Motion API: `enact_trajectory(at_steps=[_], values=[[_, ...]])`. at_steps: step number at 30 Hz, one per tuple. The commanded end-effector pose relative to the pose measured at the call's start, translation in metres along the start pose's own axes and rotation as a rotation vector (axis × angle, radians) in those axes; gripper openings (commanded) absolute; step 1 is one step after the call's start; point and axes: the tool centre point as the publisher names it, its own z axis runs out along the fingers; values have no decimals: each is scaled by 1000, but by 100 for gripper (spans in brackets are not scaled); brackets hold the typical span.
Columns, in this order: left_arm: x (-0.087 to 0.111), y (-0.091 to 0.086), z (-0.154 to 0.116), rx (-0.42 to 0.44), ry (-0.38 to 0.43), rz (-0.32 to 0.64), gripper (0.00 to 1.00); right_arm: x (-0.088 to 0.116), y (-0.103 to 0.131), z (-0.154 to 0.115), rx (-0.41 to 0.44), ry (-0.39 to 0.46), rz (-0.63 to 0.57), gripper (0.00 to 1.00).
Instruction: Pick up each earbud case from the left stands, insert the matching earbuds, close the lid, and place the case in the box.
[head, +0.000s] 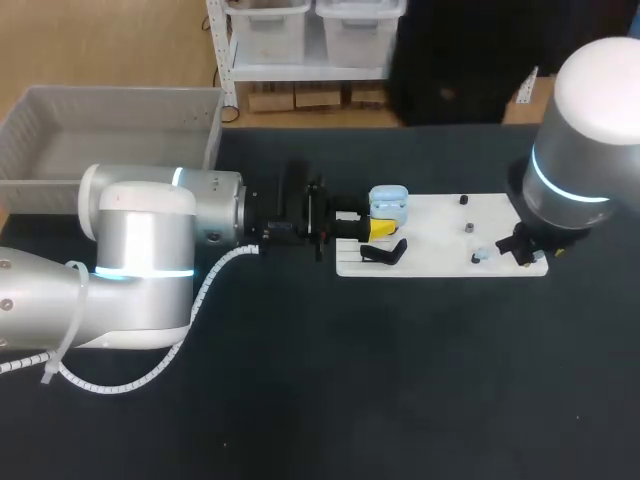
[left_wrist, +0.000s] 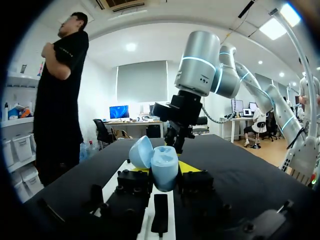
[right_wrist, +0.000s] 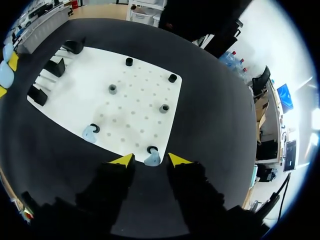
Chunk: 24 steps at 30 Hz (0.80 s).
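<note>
Wide black table (head: 400, 400), matte top, evenly lit, far edge straight across the head view

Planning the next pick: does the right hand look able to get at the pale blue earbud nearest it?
Likely yes: the right hand is open, yellow tips flanking the pale blue earbud at the edge of the white board, nothing between.

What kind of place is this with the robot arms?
Probably a robot lab's test bench: a left arm and a right arm at a black table, a white board with small stands, a blue earbud case, loose earbuds, and a grey box.
</note>
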Motion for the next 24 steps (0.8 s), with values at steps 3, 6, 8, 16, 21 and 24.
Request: enact_trajectory(at_steps=[3,6,8,16,21,24], values=[[1,-1,0,-5,-3,2,0,-1,1,4,7,-6,0,40],[1,-1,0,-5,-3,2,0,-2,1,5,10,-5,-3,40],[1,-1,0,-5,-3,2,0,-2,1,5,11,-5,-3,40],[1,-1,0,-5,-3,2,0,-3,0,7,19,-2,-6,38],[1,-1,0,-5,-3,2,0,-2,0,7,21,0,-7,36],[1,-1,0,-5,-3,2,0,-2,0,8,22,2,-7,36]])
